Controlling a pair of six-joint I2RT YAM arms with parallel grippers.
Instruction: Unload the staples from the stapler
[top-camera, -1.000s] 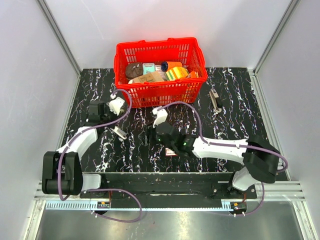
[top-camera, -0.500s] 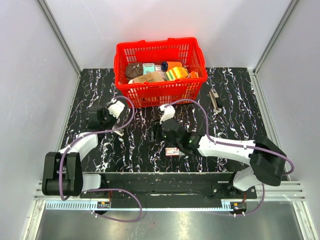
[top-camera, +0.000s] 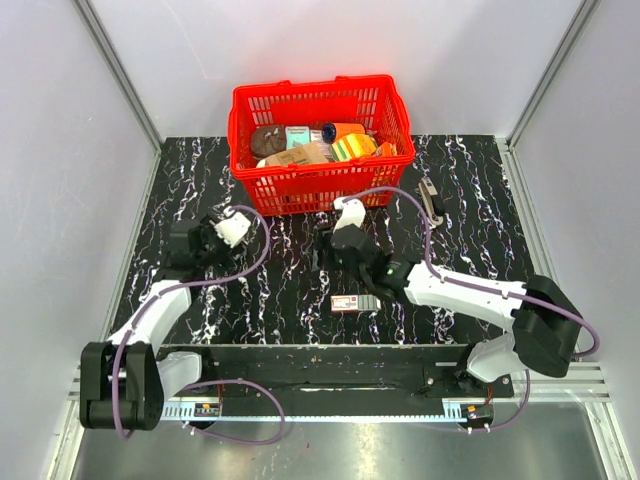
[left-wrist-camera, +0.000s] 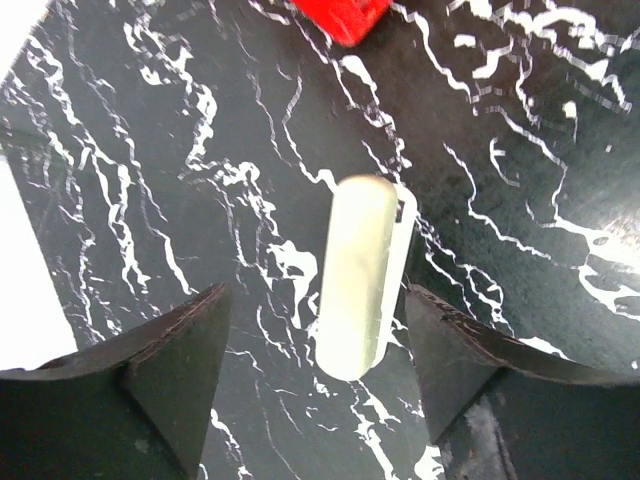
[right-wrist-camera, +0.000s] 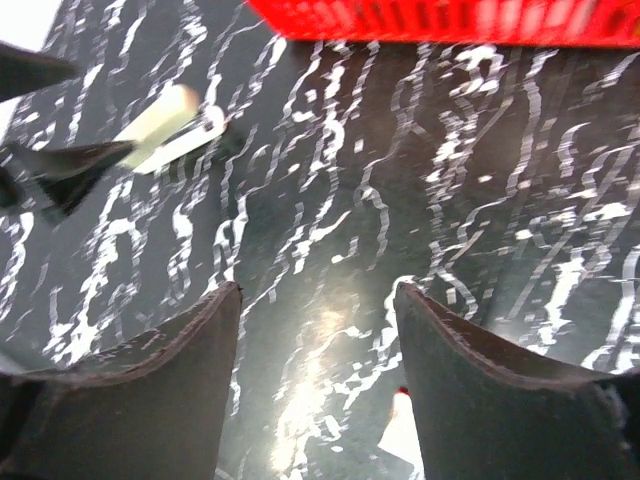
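The left gripper (left-wrist-camera: 315, 297) hangs over the left part of the black marbled table (top-camera: 200, 170) with its jaws wide and nothing in them. Under it, between the two fingers and flat on the table, lies the stapler (left-wrist-camera: 360, 275). From the left wrist it reads as a pale rounded bar with a thin metal strip along one side, and neither finger clamps it. Behind the middle stands the red basket (top-camera: 240, 130), full of other goods. In front of it the right gripper (right-wrist-camera: 312, 300) hovers above bare table, jaws also well apart and empty, with the stapler off to its left. The small red-and-white box (top-camera: 348, 303) lies near the front edge, just below that gripper. Far right, alone, rests a slim grey tool (top-camera: 430, 200) that I cannot identify.

As for progress, no loose strip of staples shows anywhere on the table, and the pictures do not tell whether the magazine is open or emptied. With both grippers free and the stapler set down, the unloading looks either just finished or yet to be taken up again; I cannot tell which
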